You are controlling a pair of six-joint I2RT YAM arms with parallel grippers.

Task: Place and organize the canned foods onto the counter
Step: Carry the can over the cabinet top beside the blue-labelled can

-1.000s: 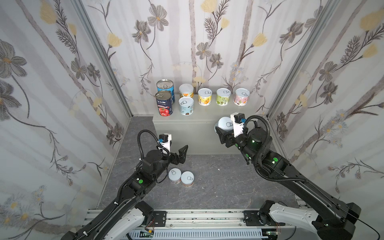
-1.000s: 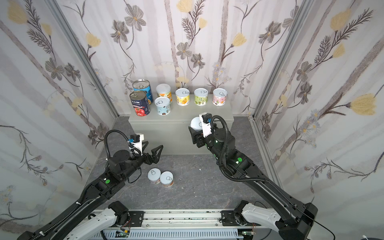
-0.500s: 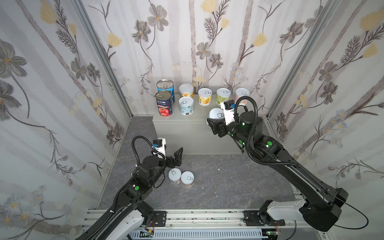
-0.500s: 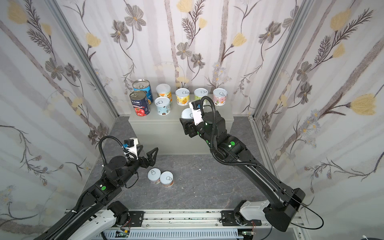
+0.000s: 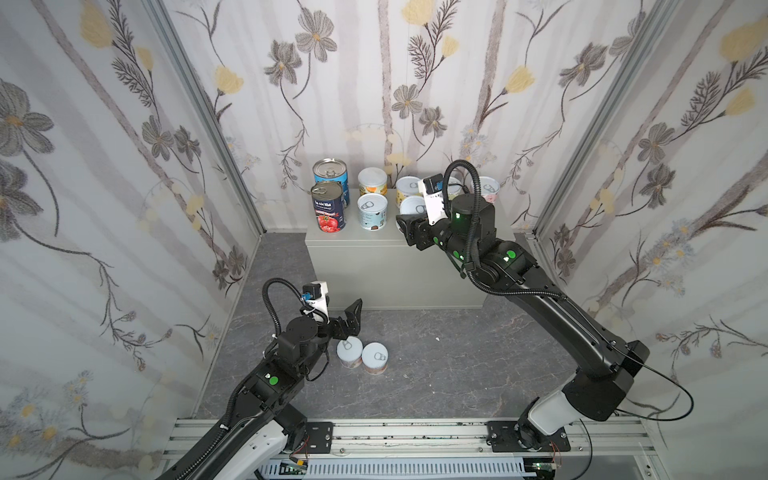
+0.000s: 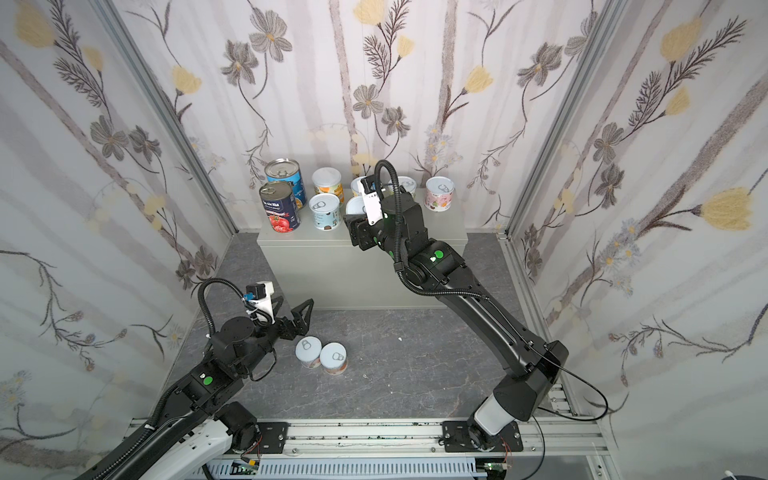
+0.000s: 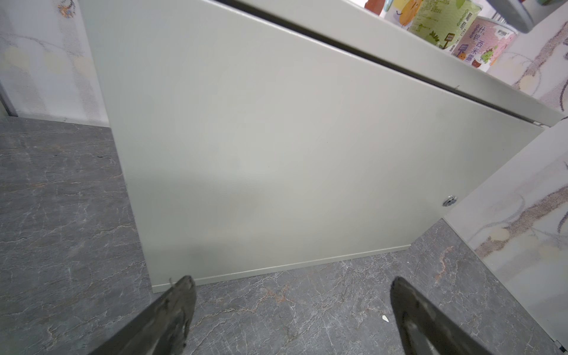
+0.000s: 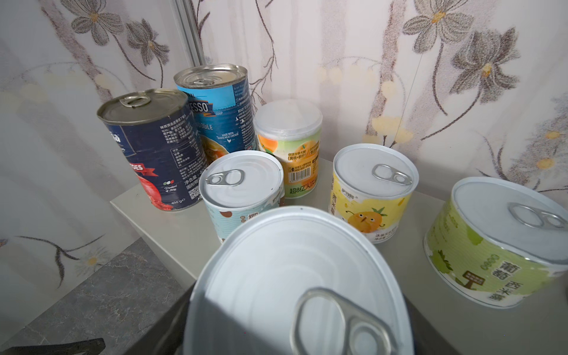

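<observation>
The right gripper (image 5: 411,223) is clamped on a short, pale-lidded cylindrical can (image 5: 412,206). In both top views the can hangs over the front of the light-grey metal box counter (image 5: 395,266), just beside the teal-label can (image 5: 372,212). A second ago it was in front of the counter; I have since brought it above the top.

The left gripper (image 5: 348,319) stands with jaws apart and empty, near two short floor cans (image 5: 350,349), which have not moved.

In the left wrist view, the spread fingers (image 7: 175,307) face the counter front (image 7: 276,153).

In the right wrist view, the held lid (image 8: 292,276) fills the foreground, tilted. I cannot tell whether the base touches.

I judge the can rigid, light and smooth-walled. Grip the side wall at mid-height, not the lid.
</observation>
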